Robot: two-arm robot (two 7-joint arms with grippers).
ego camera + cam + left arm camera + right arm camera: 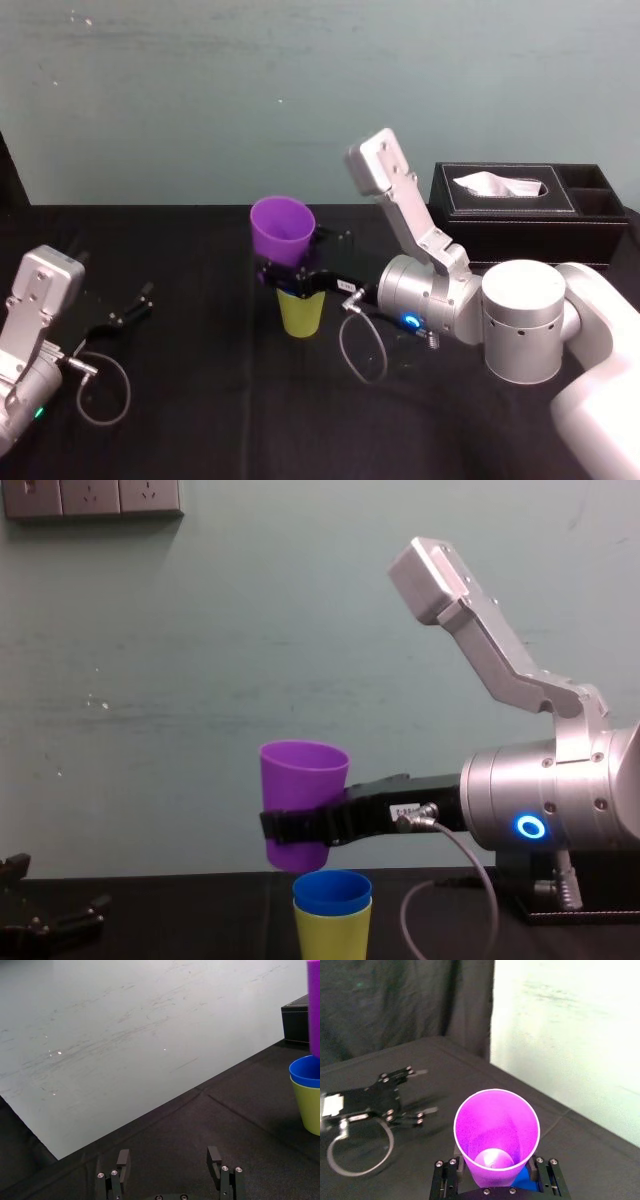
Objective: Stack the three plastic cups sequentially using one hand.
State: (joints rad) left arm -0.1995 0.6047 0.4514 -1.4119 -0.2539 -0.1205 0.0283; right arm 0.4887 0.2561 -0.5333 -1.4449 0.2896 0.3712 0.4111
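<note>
While it is held clear of the counter (200,400), purple cup (303,795): upright, mouth up, clamped around its lower body; its base is just above the blue cup's rim, a little to the robot's left of it in the chest view
Right gripper (300,825): fingers closed on either side of the purple cup; it reaches in from the right on the silver-grey arm (560,800), whose blue ring light (530,827) glows
Blue cup (332,890): nested upright in the yellow-green cup, its upper band showing
Yellow-green cup (332,935): standing on the black counter near the middle, under the right gripper
Left gripper (170,1160): low over the counter on the robot's left, well apart from the cups; fingers spread wide, nothing between them
Tissue box (510,215): black, at the counter's back right
</note>
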